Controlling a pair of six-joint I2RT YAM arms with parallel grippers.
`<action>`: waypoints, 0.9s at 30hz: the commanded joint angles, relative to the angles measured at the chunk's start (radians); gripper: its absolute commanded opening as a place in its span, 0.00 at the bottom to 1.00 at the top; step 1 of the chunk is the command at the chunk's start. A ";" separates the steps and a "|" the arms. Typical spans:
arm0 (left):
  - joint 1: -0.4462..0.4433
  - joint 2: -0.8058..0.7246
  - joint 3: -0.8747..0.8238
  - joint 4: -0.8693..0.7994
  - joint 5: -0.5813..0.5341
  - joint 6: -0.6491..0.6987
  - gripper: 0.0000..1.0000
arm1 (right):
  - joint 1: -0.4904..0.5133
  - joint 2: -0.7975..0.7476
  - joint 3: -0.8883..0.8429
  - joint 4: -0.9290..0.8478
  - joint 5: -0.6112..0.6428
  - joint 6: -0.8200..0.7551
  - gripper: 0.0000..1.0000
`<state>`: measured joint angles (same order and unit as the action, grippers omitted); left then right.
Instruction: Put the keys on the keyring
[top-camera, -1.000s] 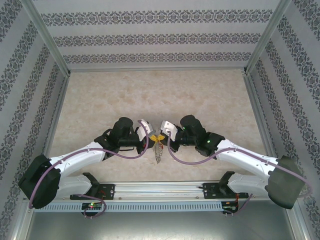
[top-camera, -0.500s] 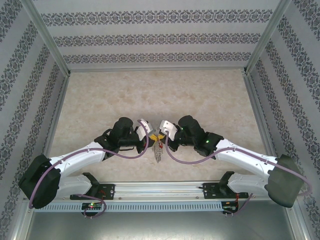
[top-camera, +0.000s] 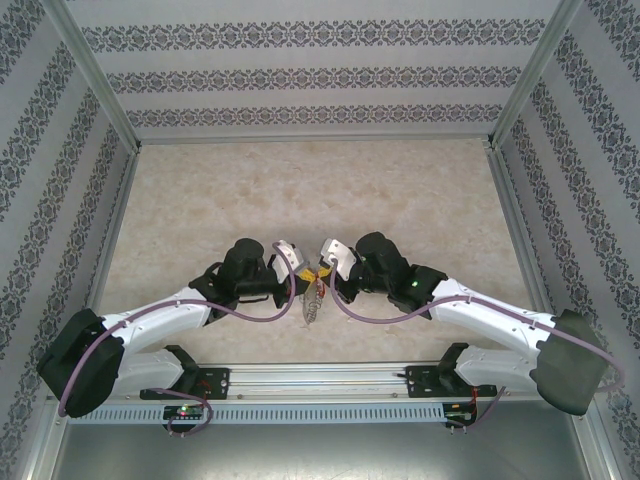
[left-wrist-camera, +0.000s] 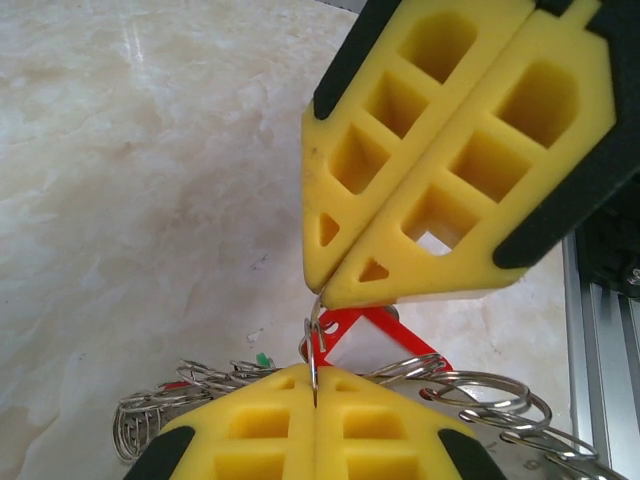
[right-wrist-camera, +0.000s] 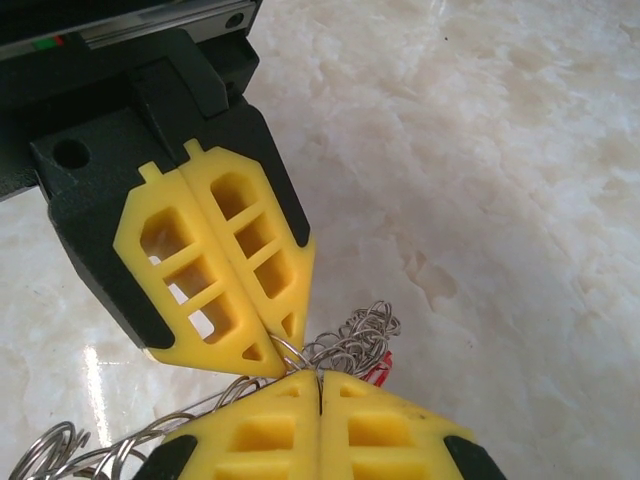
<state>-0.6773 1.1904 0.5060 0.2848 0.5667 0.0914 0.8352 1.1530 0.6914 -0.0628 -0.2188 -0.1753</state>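
Observation:
My two grippers meet tip to tip low over the near middle of the table. The left gripper (top-camera: 306, 275) (left-wrist-camera: 315, 374) is shut on a thin grey wire of the keyring (left-wrist-camera: 480, 388). That same wire runs up into the shut yellow fingers (left-wrist-camera: 450, 160) of the right gripper (top-camera: 321, 272) (right-wrist-camera: 320, 378). The keyring's silvery loops (right-wrist-camera: 352, 338) hang in a bunch (top-camera: 312, 305) below both tips. A red key (left-wrist-camera: 375, 338) tag hangs by its small ring just behind the left jaws. A green speck (left-wrist-camera: 262, 359) peeks out among the loops. The left gripper's fingers (right-wrist-camera: 225, 270) stand upper left in the right wrist view.
The marble-patterned table (top-camera: 300, 190) stretches away behind the grippers. Patterned walls (top-camera: 300, 75) close the back and sides. An aluminium rail (top-camera: 320, 375) with the arm bases runs along the near edge.
Both grippers have drifted slightly to the left, still joined at the tips. The hanging bunch of loops has swung a little with them.

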 joint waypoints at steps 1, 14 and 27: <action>-0.022 -0.033 -0.029 0.075 0.025 -0.015 0.00 | -0.020 0.030 0.039 -0.061 0.097 0.041 0.00; -0.022 -0.082 -0.089 0.138 -0.045 -0.018 0.00 | -0.069 0.077 0.114 -0.176 0.057 0.158 0.00; -0.022 -0.058 -0.103 0.133 -0.060 -0.026 0.00 | -0.049 0.056 0.151 -0.207 0.061 0.102 0.00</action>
<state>-0.6819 1.1229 0.4076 0.3901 0.5106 0.0731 0.7769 1.2259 0.8257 -0.2466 -0.1959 -0.0578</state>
